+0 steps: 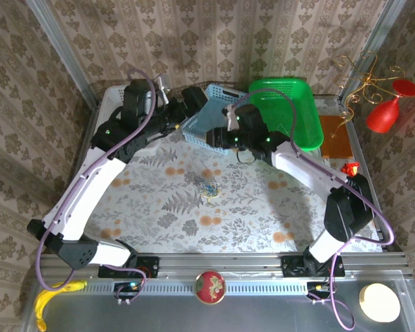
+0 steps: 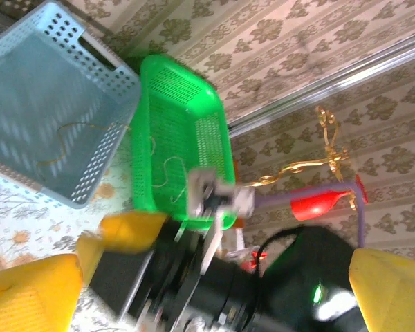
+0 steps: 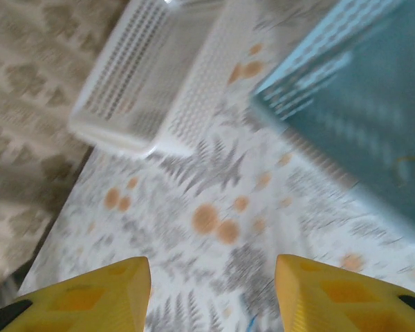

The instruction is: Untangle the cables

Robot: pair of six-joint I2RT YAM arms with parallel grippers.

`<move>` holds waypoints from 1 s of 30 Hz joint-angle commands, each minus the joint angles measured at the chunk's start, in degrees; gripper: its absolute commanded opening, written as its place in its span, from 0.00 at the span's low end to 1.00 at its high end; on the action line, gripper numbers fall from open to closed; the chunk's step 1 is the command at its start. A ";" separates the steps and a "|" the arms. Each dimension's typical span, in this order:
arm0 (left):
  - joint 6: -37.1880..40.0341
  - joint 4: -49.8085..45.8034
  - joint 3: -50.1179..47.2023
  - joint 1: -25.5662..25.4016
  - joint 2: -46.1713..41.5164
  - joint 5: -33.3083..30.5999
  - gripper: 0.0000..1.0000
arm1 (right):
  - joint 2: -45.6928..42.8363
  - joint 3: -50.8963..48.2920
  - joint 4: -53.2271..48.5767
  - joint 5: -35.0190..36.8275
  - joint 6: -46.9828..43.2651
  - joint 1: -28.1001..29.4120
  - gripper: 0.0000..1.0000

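A small knot of thin bluish and yellowish cables (image 1: 209,188) lies on the fern-print cloth mid-table. One pale yellow cord (image 2: 62,142) lies squiggled in the blue basket (image 2: 28,76). A whitish cord (image 2: 167,169) lies in the green basket (image 2: 207,131). My left gripper (image 1: 192,104) hovers by the blue basket, open, with the right arm's black wrist seen between its yellow fingers (image 2: 28,290). My right gripper (image 1: 216,138) hangs in front of the blue basket, open over bare cloth (image 3: 213,277), nothing between its fingers (image 3: 90,301). A blue strand tip (image 3: 252,322) shows at the bottom edge.
A white basket (image 3: 159,69) sits at the back left, beside the blue basket (image 1: 207,114) and green basket (image 1: 283,111). A red goblet and gold wire ornament (image 1: 384,104) stand at the back right. A red pincushion (image 1: 209,286) rests on the front rail.
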 commanded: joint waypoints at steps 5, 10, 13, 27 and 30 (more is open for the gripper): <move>-1.85 -2.46 8.49 -0.45 1.94 3.00 1.00 | -1.61 -6.80 -5.84 -1.69 -0.80 4.95 0.53; -0.93 -2.88 9.35 0.27 2.03 3.11 1.00 | -1.11 -8.24 -8.29 -0.45 -1.79 7.45 0.53; -2.82 1.82 6.12 2.26 1.44 5.44 1.00 | 0.01 -7.81 -9.44 0.00 -2.37 8.66 0.53; -4.53 5.77 3.10 4.56 1.13 7.32 1.00 | 4.19 -4.40 -11.55 0.26 -4.01 11.76 0.53; -4.36 5.25 1.76 4.76 -0.02 7.45 1.00 | 4.71 -3.86 -12.32 0.56 -4.65 11.86 0.53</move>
